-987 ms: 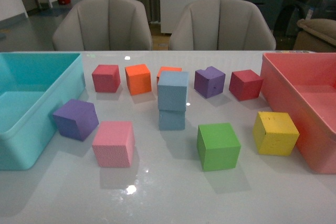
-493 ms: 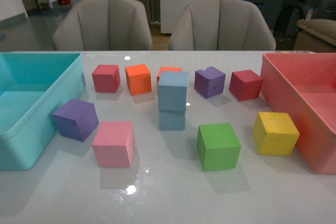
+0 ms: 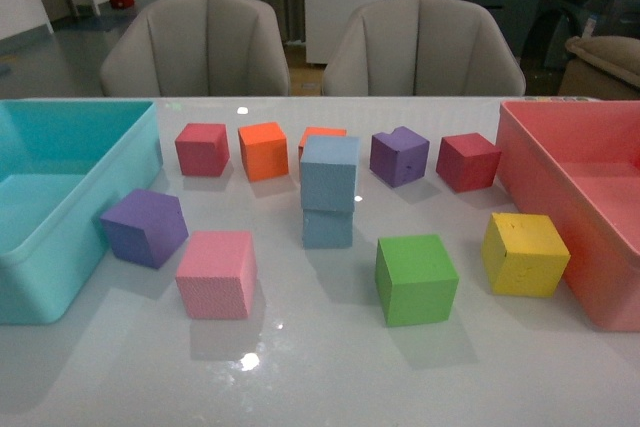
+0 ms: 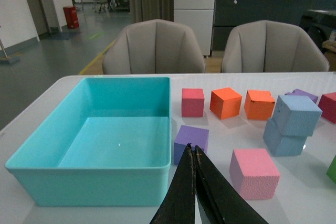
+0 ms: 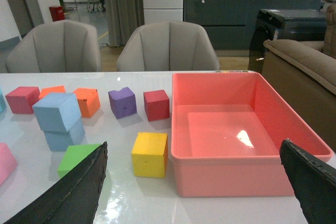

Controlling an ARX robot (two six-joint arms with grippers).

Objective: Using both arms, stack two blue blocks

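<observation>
One pale blue block point(image 3: 330, 172) rests on top of the other blue block point(image 3: 328, 228) near the table's middle, the upper one turned slightly. The stack also shows in the left wrist view, with upper blue block point(image 4: 296, 115) over lower blue block point(image 4: 281, 141), and in the right wrist view, with upper blue block point(image 5: 56, 110) over lower blue block point(image 5: 63, 136). Neither arm appears in the front view. My left gripper point(image 4: 192, 150) is shut and empty, held near the turquoise bin, away from the stack. My right gripper point(image 5: 194, 148) stands wide open with nothing between its fingers, near the pink bin.
A turquoise bin point(image 3: 60, 247) stands at the left and a pink bin point(image 3: 540, 162) at the right. Around the stack lie a purple cube point(image 3: 146, 226), pink cube point(image 3: 217, 273), green cube point(image 3: 415, 278), yellow cube point(image 3: 524, 253), plus red, orange and purple cubes behind.
</observation>
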